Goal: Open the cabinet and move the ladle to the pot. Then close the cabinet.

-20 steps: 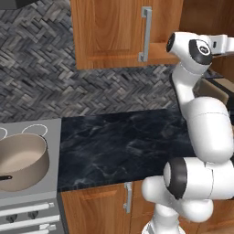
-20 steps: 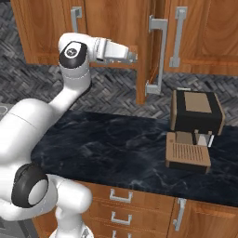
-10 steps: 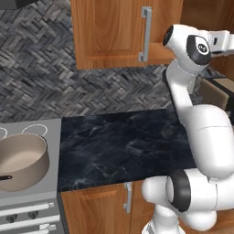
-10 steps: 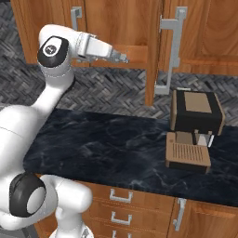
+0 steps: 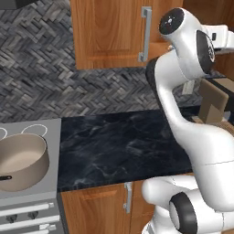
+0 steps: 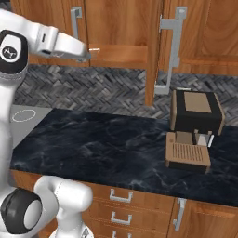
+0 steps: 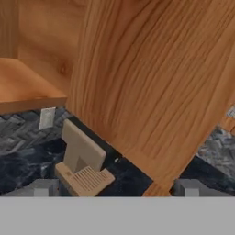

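The cabinet's (image 6: 121,28) right door (image 6: 153,51) stands swung out, edge-on in the right base view, with its long silver handle (image 6: 171,51) facing right. Its left door (image 5: 109,32) is shut. In the hand view the open door's inner face (image 7: 151,92) is close in front, beside the cabinet's wooden floor (image 7: 27,87). My gripper (image 6: 92,52) hangs open and holds nothing, left of the open door, in front of the cabinet's opening. Both fingertips (image 7: 41,187) stand wide apart. The beige pot (image 5: 23,160) sits on the stove at lower left. The ladle is out of view.
A brown and black coffee machine (image 6: 195,111) stands on the dark marble counter (image 6: 102,148) under the open door, also seen as a coffee machine (image 7: 82,160) from the hand. Stove burner rings (image 5: 34,130) lie behind the pot. Drawers and lower doors (image 6: 121,200) run below the counter.
My gripper has drawn back to the left, away from the open door's handle, and its jaws have widened a little. The door stays swung out.
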